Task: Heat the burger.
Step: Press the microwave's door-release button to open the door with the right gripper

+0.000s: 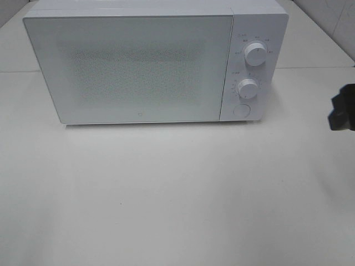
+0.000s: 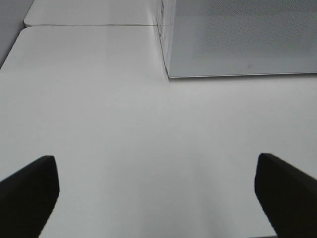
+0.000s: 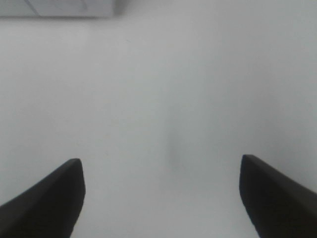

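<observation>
- A white microwave (image 1: 133,66) stood at the back of a pale white table (image 1: 166,194), and its front faced the high camera.
- Its wide door (image 1: 130,69) was shut. The panel was frosted and speckled, and nothing inside showed through it.
- To the right of the door was a narrow control strip. It carried an upper knob (image 1: 255,54), a lower knob (image 1: 248,88) beneath it, and a round button (image 1: 241,111) at the bottom.
- The burger did not show in any view, so I could not tell where it was.
- The left gripper (image 2: 154,157) hung over bare table in front of the microwave's left front corner, well apart from it. Its two dark fingers (image 2: 29,193) were spread wide, with nothing between them but tabletop.
- The right gripper (image 3: 159,159) also hung over bare table. Its dark fingers (image 3: 44,198) stood far apart and gripped nothing. In its wrist view only a grey corner of the microwave showed, far off at the frame's edge.
- From the high camera, a dark part of the right arm (image 1: 344,108) poked in at the right edge, beside the microwave and clear of it.
</observation>
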